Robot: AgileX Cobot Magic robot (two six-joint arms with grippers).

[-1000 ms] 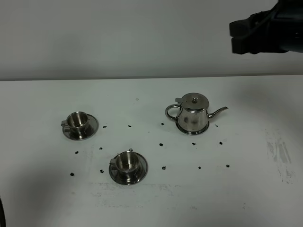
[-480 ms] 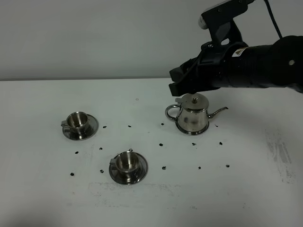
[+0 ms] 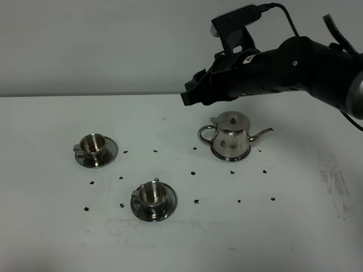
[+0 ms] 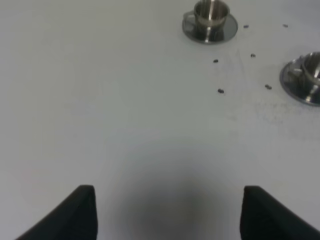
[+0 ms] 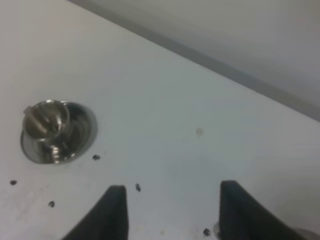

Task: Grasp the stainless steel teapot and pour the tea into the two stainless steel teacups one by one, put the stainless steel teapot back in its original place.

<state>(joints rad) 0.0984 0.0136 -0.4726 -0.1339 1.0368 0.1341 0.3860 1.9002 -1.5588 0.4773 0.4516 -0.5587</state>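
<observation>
The stainless steel teapot (image 3: pixel 229 136) stands right of the table's middle, spout to the right and loop handle to the left. One steel teacup on its saucer (image 3: pixel 95 150) sits at the left, the other (image 3: pixel 153 199) nearer the front. My right gripper (image 3: pixel 191 95) hangs open and empty in the air above and a little left of the teapot's handle, touching nothing. The right wrist view shows its open gripper (image 5: pixel 172 212) with the left teacup (image 5: pixel 52 131) beyond. My left gripper (image 4: pixel 170 215) is open and empty, high over bare table, with both teacups (image 4: pixel 210 19) (image 4: pixel 306 77) far ahead.
Small dark specks (image 3: pixel 194 171) are scattered on the white table (image 3: pixel 295 238) around the cups and pot. A grey wall (image 3: pixel 102 45) rises behind the table's back edge. A scuffed patch (image 3: pixel 334 181) marks the right side.
My right arm has swung in from the upper right, moving left over the teapot; its gripper now hangs left of the lid. Teapot and cups have not moved.
</observation>
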